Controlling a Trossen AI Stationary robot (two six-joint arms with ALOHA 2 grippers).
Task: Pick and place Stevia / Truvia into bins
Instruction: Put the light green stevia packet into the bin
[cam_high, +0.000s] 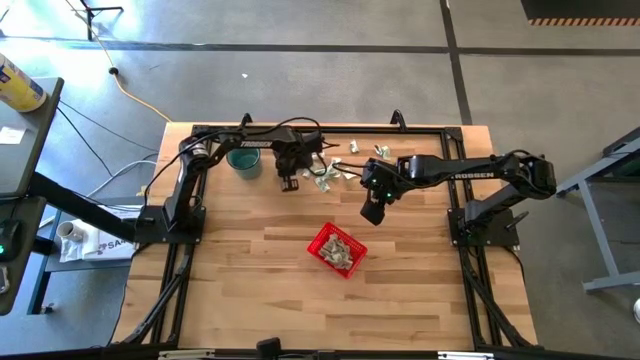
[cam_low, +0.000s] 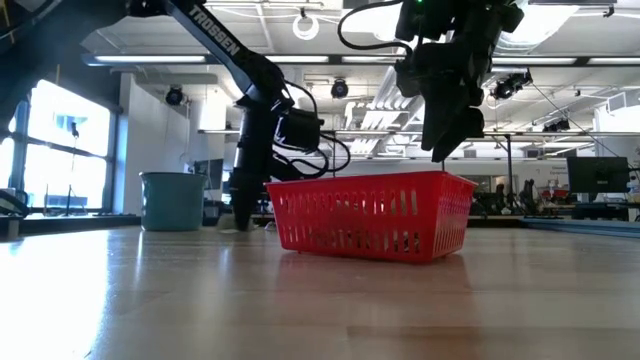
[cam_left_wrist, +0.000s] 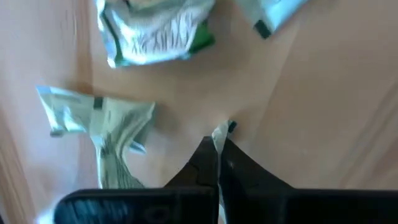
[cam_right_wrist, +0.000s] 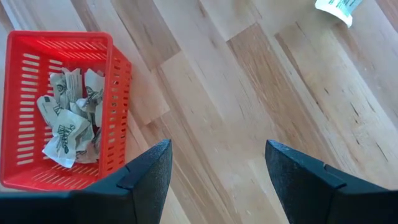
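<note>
Near the far edge of the surface (cam_high: 250, 300), beside the teal cup (cam_high: 243, 160), the left gripper (cam_left_wrist: 217, 146) has its jaws clenched on a thin edge of one sachet (cam_left_wrist: 219, 132). Such a shallow pinch may slip during transfer to the red basket (cam_high: 335, 249), which lies well apart. The right gripper (cam_right_wrist: 217, 168) hangs released above bare wood near the basket. Loose sachets (cam_high: 325, 178) are pale green-white and crumpled; several already lie in the basket.
</note>
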